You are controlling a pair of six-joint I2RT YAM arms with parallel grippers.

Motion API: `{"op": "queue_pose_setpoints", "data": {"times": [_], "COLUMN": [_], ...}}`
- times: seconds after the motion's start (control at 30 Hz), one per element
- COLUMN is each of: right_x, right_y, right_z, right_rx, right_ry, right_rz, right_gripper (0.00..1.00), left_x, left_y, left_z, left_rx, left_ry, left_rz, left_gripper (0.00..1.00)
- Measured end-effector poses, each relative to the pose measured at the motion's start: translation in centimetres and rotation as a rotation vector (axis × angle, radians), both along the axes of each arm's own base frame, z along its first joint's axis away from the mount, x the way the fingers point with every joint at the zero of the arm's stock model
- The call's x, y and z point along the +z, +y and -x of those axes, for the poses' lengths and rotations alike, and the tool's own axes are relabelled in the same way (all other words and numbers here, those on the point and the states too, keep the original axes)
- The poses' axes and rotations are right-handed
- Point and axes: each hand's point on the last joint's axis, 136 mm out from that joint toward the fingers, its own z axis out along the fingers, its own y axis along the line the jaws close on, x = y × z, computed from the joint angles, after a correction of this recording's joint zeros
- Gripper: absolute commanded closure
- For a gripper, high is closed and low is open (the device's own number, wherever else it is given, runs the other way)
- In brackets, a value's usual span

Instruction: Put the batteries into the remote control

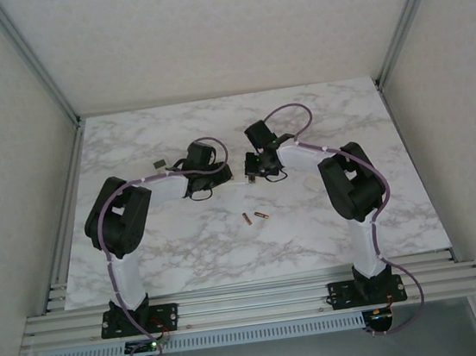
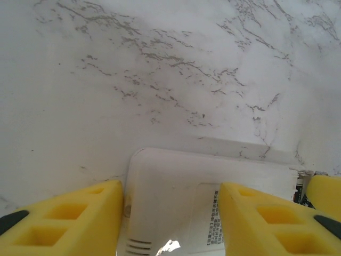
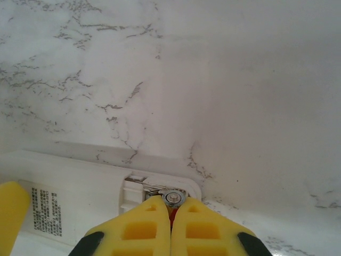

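The right tool [image 3: 171, 213], clenched on one battery [image 3: 173, 198], holds it at the remote's [image 3: 80, 181] open right end, the left tool [image 2: 170, 188] spread astride its left end; two batteries [image 1: 246, 219] wait nearer on the desk [image 1: 186, 249].

White arm links [image 1: 124, 279], black joints [image 1: 121, 218], purple cables [image 1: 290, 106], yellow hollowed tool fingers [image 2: 64, 224]

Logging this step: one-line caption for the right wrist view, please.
Right gripper holds a battery at the white remote's open compartment on the marble table.
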Motion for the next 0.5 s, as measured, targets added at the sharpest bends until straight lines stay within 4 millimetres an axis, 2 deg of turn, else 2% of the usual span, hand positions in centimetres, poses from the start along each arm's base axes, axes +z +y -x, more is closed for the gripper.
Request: {"op": "queue_pose_setpoints", "data": {"times": [0.13,0.3,0.5], "right_x": [-0.03,-0.21,-0.26], "right_y": [-0.03,-0.13,-0.14], "right_z": [0.01,0.18,0.3], "right_rx": [-0.003,-0.013,-0.017], "right_ry": [0.001,0.01,0.018], "right_rz": [0.001,0.001,-0.001], "right_gripper": [0.96,0.87,0.83], "left_x": [-0.01,-0.01,0.0], "left_y": [0.01,0.01,-0.01], "left_z": [0.01,0.01,0.0], "left_rx": [0.001,0.003,0.003], "left_ry": [0.0,0.001,0.001], "left_rz": [0.0,0.001,0.002], "left_gripper": [0.52,0.52,0.52]}}
